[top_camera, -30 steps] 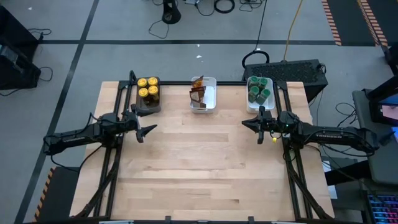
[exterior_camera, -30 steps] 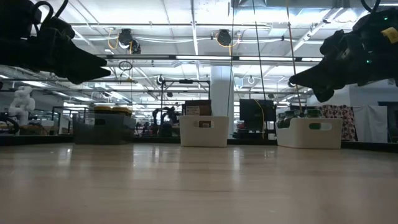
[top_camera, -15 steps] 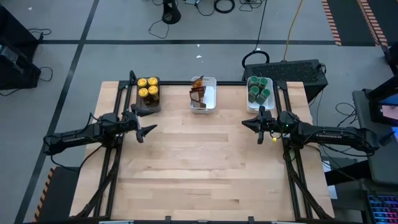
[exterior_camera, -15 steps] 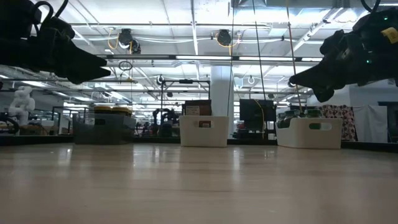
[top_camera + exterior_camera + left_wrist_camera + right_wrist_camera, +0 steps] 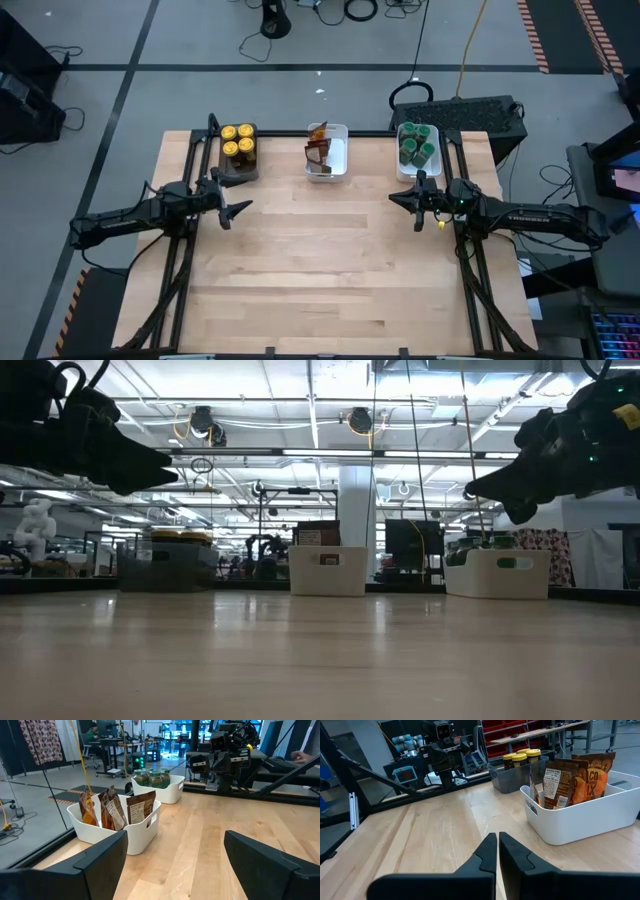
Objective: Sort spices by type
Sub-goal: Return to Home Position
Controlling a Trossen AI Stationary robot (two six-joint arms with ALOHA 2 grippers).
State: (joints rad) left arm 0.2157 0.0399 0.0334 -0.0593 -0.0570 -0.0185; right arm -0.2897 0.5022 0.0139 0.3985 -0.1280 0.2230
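Yellow-lidded jars [image 5: 238, 139] stand in the dark tray [image 5: 238, 168] at the far left. Brown-orange packets [image 5: 318, 146] stand upright in the middle white tray [image 5: 340, 160]. Green-lidded jars [image 5: 416, 146] fill the white tray [image 5: 403, 172] at the far right. My left gripper [image 5: 240, 210] hovers open over the table's left side, holding nothing. My right gripper [image 5: 393, 197] hovers shut over the right side, holding nothing. Each points level toward the table's middle.
The three trays stand in a row along the table's far edge. Bare wood [image 5: 320, 270] stretches between the two grippers and toward the near edge. Black arm rails [image 5: 180, 270] run along both sides of the table.
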